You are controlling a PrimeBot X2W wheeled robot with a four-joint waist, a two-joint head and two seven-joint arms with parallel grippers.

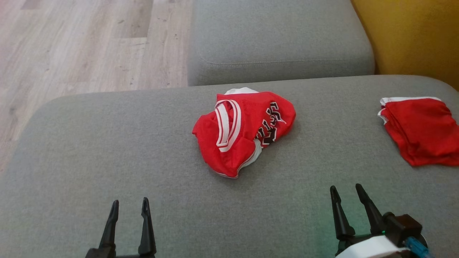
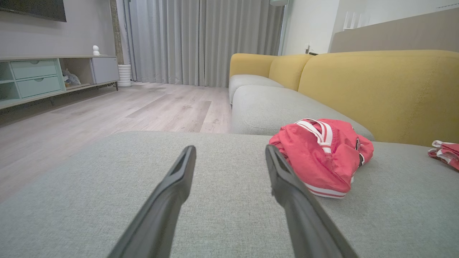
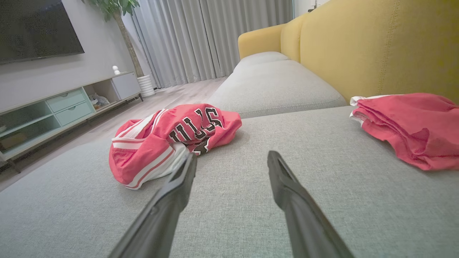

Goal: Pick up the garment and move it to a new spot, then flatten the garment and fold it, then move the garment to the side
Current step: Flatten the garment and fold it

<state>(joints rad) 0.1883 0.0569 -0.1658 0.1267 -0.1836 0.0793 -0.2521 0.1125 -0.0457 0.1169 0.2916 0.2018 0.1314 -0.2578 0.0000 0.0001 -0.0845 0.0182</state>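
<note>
A crumpled red garment [image 1: 244, 130] with white-striped trim and black lettering lies bunched in a heap near the middle of the grey sofa seat [image 1: 107, 150], a white edge peeking out at its far side and another at its near right. We see our left claw [image 1: 129, 200] low over the near edge of the seat, its two dark fingers spread apart and grasping nothing, well short of the garment and to its left. Our right claw [image 1: 345, 186] hangs over the near right of the seat, likewise released and empty, its fingers parted and angled slightly to the left; in the right wrist view the garment sits just beyond the tip of its left finger, though we cannot tell whether they touch there, and the head view shows them apart. A second red cloth [image 1: 421, 130] with a white border lies flatter on the same seat at the far right, well apart from the garment. Beyond the garment a separate grey cushion [image 1: 279, 39] adjoins the seat, and a yellow backrest [image 1: 412, 36] rises along the right. Pale wood floor [image 1: 71, 46] stretches off to the left, toward grey curtains [image 2: 200, 39], a low cabinet [image 2: 36, 77] with pale green drawers and a dark television [image 3: 32, 32] on the wall.
</note>
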